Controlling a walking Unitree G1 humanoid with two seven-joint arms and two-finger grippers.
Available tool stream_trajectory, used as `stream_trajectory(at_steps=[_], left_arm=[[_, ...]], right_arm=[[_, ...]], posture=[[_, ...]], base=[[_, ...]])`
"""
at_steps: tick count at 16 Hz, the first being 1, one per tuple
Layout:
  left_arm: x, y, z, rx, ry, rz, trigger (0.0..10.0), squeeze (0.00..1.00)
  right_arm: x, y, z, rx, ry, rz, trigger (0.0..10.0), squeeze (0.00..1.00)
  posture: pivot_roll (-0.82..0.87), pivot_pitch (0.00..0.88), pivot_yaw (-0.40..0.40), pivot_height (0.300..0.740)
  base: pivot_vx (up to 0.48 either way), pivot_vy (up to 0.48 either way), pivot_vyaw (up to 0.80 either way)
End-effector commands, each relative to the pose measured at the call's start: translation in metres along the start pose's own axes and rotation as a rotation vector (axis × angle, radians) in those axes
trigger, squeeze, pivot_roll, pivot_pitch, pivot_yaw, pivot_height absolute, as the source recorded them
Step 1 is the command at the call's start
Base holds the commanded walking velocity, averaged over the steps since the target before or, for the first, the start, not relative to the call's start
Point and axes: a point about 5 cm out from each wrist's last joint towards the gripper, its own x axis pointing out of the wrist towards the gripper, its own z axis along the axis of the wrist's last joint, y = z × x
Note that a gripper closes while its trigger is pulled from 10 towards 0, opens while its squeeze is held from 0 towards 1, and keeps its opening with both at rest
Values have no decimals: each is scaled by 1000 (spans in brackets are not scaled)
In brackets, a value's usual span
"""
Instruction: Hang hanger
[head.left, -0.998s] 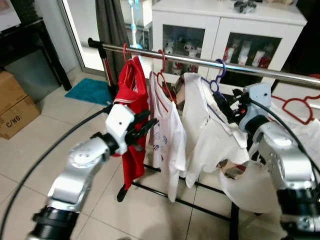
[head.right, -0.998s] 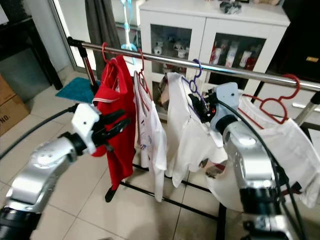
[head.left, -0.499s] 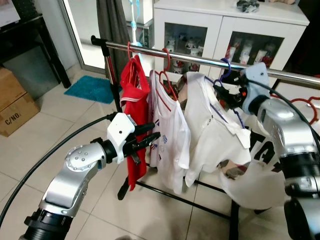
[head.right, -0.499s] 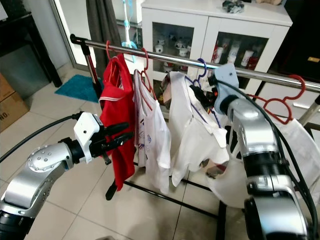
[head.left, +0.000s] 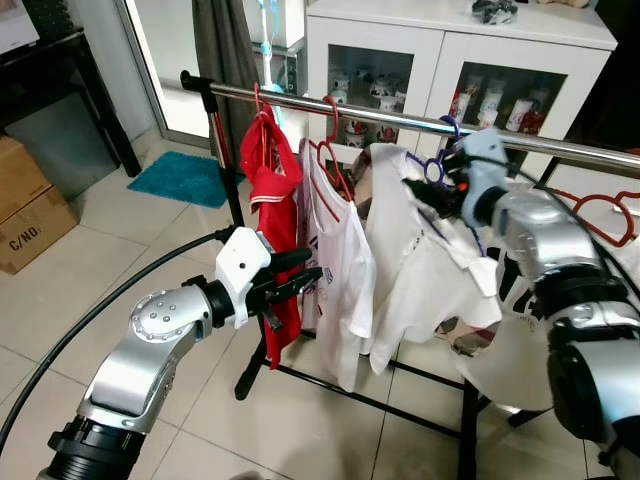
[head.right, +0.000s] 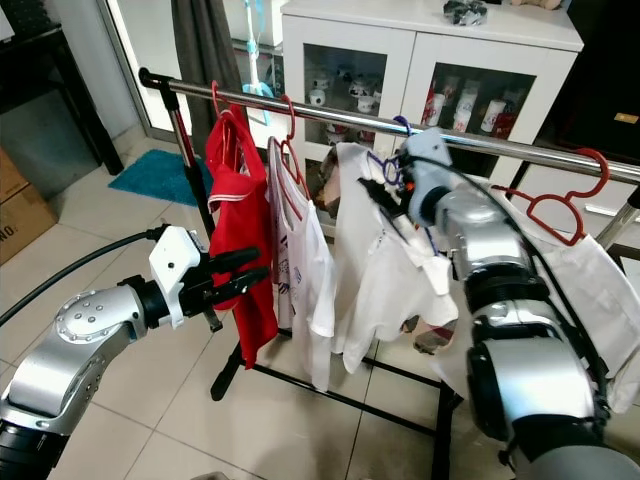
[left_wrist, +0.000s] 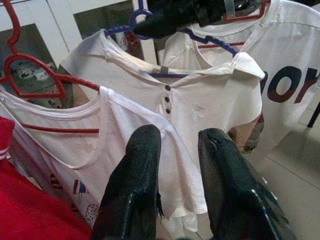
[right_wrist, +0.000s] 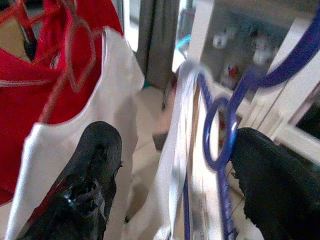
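Holding our right hand (right_wrist: 170, 180) spread beside the blue hanger (right_wrist: 220, 135) hooked over the rail (head.right: 480, 143); left hand (head.left: 290, 277) empty, farther off.

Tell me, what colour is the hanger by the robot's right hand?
Purple-blue hanger, clearest in the right wrist view.

Metal rail (head.left: 400, 118) w/ red, red, purple, red hangers; shirts hung.

Shirts (head.left: 340, 270) on rail (head.left: 400, 120) — cabinet (head.left: 450, 60) behind.
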Motion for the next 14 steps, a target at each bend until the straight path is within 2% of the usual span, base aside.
stream_trajectory(at_steps=[1, 2, 3, 8, 14], left_arm=[[0, 0, 3, 14, 0, -8, 10000, 0], [0, 0, 3, 14, -1, -9, 10000, 0], [0, 0, 3, 14, -1, -11, 10000, 0], [1, -1, 4, 13, -6, -17, 10000, 0], [2, -1, 8, 13, -22, -36, 10000, 0]], right_arm=[[2, 0, 3, 13, 0, -7, 3294, 0], [3, 1, 3, 38, -3, -7, 0, 0], [5, 2, 4, 74, -12, -1, 0, 0], [10, 9, 1, 65, 3, 30, 0, 0], [11, 8, 0, 85, 3, 24, 0, 0]], posture=[[-21, 0, 25, 740], [-22, 0, 25, 740], [-22, 0, 25, 740], [-18, 0, 22, 740], [-19, 0, 28, 740]], base=[[0, 0, 0], [0, 0, 0], [0, 0, 0], [0, 0, 0], [0, 0, 0]])
